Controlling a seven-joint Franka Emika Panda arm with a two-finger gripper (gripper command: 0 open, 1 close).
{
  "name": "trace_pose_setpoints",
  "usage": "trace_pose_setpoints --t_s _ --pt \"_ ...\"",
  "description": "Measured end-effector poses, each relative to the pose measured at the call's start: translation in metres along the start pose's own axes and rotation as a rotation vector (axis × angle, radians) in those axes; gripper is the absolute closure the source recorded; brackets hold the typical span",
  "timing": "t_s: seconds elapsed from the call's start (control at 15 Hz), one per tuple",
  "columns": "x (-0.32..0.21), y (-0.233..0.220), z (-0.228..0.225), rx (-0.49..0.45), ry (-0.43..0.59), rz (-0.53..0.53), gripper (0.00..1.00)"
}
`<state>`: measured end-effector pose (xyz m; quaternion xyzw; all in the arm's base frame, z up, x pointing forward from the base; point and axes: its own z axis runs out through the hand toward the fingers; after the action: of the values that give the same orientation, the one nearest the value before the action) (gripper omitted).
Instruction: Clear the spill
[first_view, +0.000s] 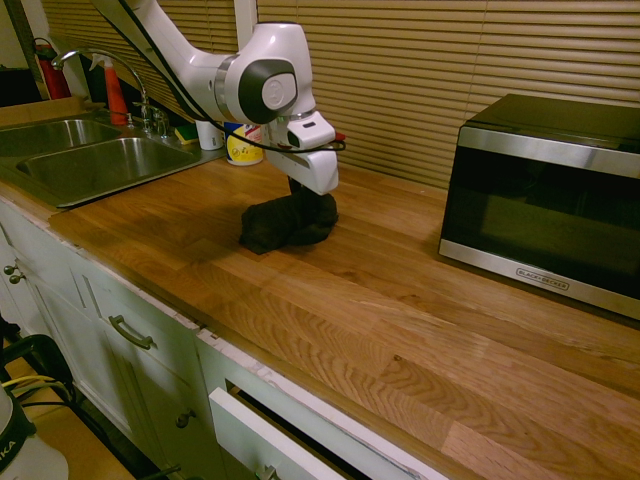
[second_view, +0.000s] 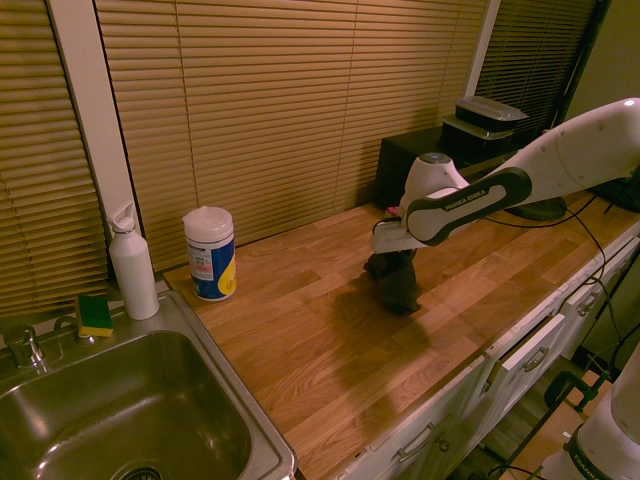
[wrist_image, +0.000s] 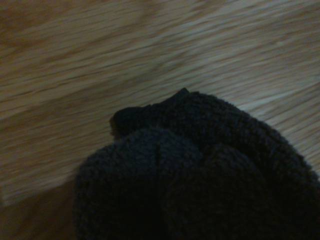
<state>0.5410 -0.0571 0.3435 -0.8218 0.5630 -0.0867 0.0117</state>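
My gripper (first_view: 306, 196) points down at the wooden counter (first_view: 400, 300) and is shut on a bunched dark grey-black cloth (first_view: 283, 224). The cloth rests on the wood under the gripper (second_view: 394, 258) and trails toward the sink side. In the second exterior view the cloth (second_view: 399, 285) hangs from the fingers down to the counter. Up close, the wrist view shows the cloth (wrist_image: 200, 175) filling the lower part of the picture, with bare wood grain around it. The spill is hidden; no dark streak or drops show on the wood around the cloth.
A black and silver microwave (first_view: 545, 200) stands on the counter beyond the cloth. On the other side lie the steel sink (first_view: 90, 160), a wipes canister (second_view: 210, 253), a white bottle (second_view: 132, 265) and a sponge (second_view: 95, 313). Window blinds back the counter.
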Motion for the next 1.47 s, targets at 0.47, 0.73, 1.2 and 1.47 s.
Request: trace_pose_setpoints --t_s 0.47,0.73,1.2,1.47 --pt "0.067 0.047 0.004 0.024 -0.025 0.066 1.00" --pt "0.055 0.041 0.000 0.028 -0.026 0.031 1.00" --pt "-0.027 -0.002 -0.012 0.031 -0.067 -0.128 1.00" --pt "-0.070 -0.019 -0.020 0.037 -0.091 -0.188 1.00"
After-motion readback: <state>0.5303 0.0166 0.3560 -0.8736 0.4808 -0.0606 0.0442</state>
